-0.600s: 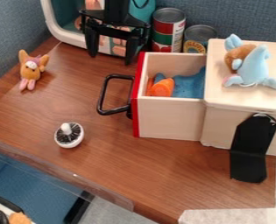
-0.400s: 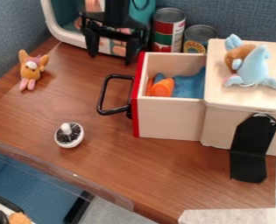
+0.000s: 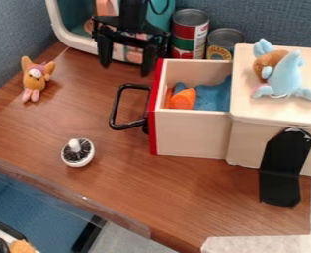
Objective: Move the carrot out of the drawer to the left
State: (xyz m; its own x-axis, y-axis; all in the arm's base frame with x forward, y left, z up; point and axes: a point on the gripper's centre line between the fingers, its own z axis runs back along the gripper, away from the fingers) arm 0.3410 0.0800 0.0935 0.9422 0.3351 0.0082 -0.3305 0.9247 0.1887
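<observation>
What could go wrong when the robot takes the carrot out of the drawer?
The fingers could bump the drawer, because the carrot lies close behind its near wall. They might also pinch the blue item beside the carrot. Carried out too low, the carrot could catch the protruding handle.

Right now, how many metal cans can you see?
2. The taller metal can, labelled red and green, stands behind the light wooden drawer; the shorter metal can, labelled yellow, is just right of it. More could be hidden.
</observation>
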